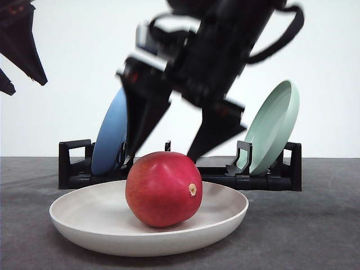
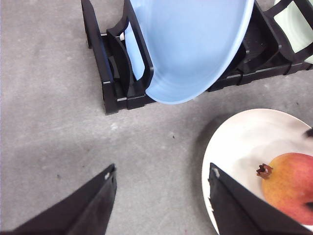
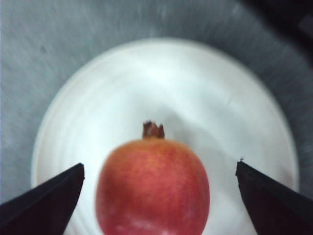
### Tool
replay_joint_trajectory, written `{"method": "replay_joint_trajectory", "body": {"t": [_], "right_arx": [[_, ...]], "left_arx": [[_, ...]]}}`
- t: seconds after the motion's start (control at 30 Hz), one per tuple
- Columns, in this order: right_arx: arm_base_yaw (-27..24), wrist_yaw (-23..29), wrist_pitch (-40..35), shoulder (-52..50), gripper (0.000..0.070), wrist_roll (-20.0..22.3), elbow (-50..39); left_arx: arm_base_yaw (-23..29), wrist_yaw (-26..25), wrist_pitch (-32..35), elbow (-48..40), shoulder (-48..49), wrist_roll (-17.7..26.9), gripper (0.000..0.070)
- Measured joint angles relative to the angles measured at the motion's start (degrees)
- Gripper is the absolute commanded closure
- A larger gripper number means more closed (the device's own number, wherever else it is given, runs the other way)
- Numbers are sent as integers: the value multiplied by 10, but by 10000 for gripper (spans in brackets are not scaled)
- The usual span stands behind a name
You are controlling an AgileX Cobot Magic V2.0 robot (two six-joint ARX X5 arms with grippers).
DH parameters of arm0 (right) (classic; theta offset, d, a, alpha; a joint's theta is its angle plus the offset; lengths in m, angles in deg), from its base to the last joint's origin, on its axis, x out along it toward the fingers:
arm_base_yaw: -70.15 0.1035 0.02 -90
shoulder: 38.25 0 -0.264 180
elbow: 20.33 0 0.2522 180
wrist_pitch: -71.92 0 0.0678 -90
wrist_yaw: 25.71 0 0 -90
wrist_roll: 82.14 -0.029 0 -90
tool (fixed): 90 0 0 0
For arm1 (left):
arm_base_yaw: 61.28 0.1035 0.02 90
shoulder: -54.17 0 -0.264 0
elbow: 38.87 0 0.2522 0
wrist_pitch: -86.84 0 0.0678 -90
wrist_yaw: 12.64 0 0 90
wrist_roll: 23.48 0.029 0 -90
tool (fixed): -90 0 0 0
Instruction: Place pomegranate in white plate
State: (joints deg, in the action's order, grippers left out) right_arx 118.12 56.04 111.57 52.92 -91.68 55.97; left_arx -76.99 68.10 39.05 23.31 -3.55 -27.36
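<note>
1. One glossy red pomegranate (image 1: 163, 188) sits inside the white plate (image 1: 84, 222), nearest the front camera, its tan nub facing right.
2. The plate is round, shallow and matte cream, resting on a gray speckled table (image 1: 315, 225).
3. The right gripper (image 1: 169, 154) hangs just above the fruit, its dark pointed fingers spread wide and holding nothing; the right wrist view shows clear gaps beside the fruit.
4. The left wrist view shows the left gripper (image 2: 161, 205) open and empty over bare table beside the plate.
5. Farther back, a black rack (image 1: 76, 166) holds a tilted blue plate (image 1: 109, 140) and a pale green plate (image 1: 273, 126).
</note>
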Motion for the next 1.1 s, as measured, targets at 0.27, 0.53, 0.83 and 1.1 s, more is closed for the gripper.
{"method": "replay_joint_trajectory", "body": {"t": [0.27,0.53,0.83,1.1], "right_arx": [[-17,5,-126,-130,75,19,-94],[-86,3,-130,-240,75,19,-183],[-198,-38,-101,-343,76,11,-258],[-271,-55,-95,-388,135,11,-290]], "left_arx": [[0,0,0,0,0,0,351],[0,0,0,0,0,0,351],[0,0,0,0,0,0,351],[0,0,0,0,0,-1,370]]}}
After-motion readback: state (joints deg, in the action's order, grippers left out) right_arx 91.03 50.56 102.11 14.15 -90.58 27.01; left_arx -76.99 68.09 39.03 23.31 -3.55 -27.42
